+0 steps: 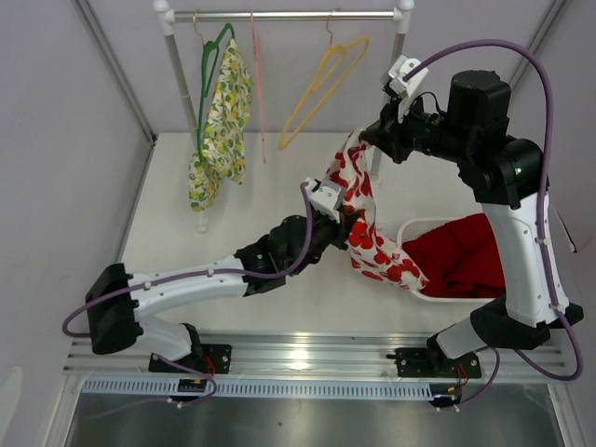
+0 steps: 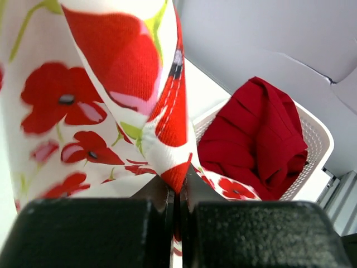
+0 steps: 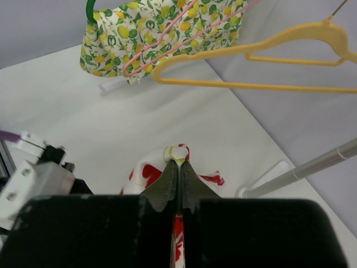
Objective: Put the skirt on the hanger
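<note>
The skirt (image 1: 358,191), white with red poppies, hangs stretched between both grippers above the table. My right gripper (image 1: 365,140) is shut on its upper edge, just under the rail's right end. My left gripper (image 1: 343,223) is shut on a lower fold. In the left wrist view a red point of the skirt (image 2: 83,111) sits pinched in the left gripper (image 2: 178,187). In the right wrist view the right gripper (image 3: 178,164) pinches a rolled hem of the skirt (image 3: 146,173). An empty yellow hanger (image 1: 321,88) hangs on the rail, up and left of the right gripper; it also shows as the yellow hanger (image 3: 251,85).
A thin pink hanger (image 1: 258,84) and a green hanger (image 1: 212,70) carrying a lemon-print garment (image 1: 223,121) hang further left on the rail (image 1: 279,15). A white basket (image 1: 414,226) with a red garment (image 1: 461,256) stands at the right. The rack's right post (image 3: 312,167) is close by.
</note>
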